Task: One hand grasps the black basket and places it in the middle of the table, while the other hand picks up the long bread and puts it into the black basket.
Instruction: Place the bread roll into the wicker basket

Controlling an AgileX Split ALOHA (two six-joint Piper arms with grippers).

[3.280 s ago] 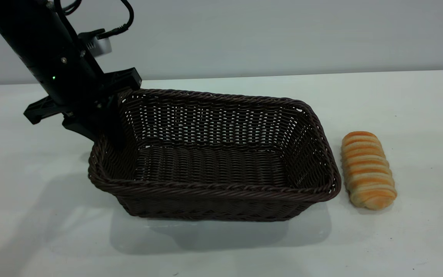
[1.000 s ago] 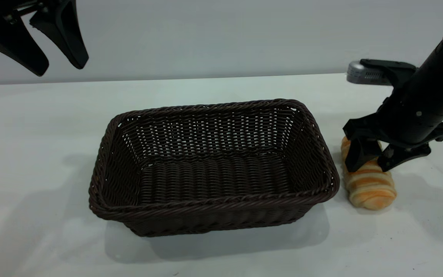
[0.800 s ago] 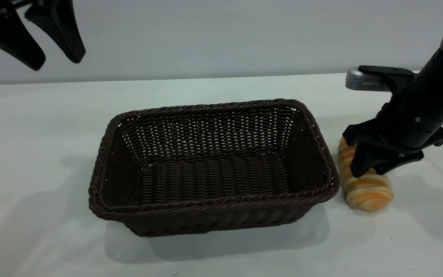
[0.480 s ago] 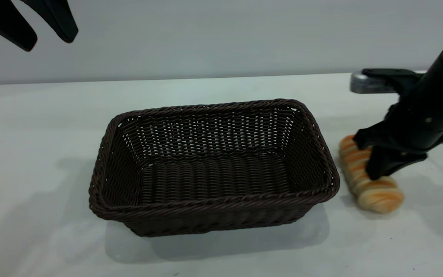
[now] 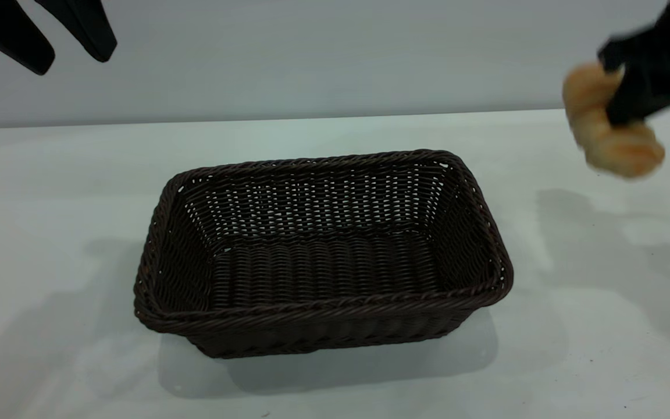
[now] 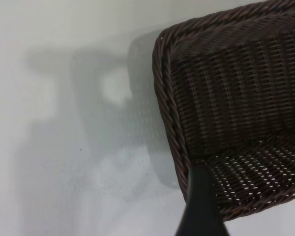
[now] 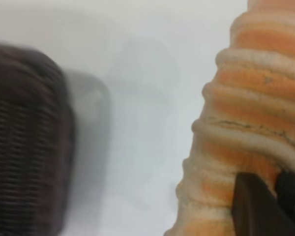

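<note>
Exterior view: the long bread (image 5: 611,134) is up in the air, clenched in the right claw (image 5: 631,96), tilted — its free end drooping away from the black basket (image 5: 323,256). The basket sits mid-worktop (image 5: 50,203), down and to the claw's left. The left claw (image 5: 50,35) hangs spread and empty, high at the left.

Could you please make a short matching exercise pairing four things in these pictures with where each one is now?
Things:
1. dark woven wicker basket
2. ridged golden-orange bread roll
3. left end effector
4. right end effector

States:
A. open, raised at the upper left
B. empty, resting on the white table
C. shut on the roll
D. held in the air, off the table

Pairs: 1-B, 2-D, 3-A, 4-C
</note>
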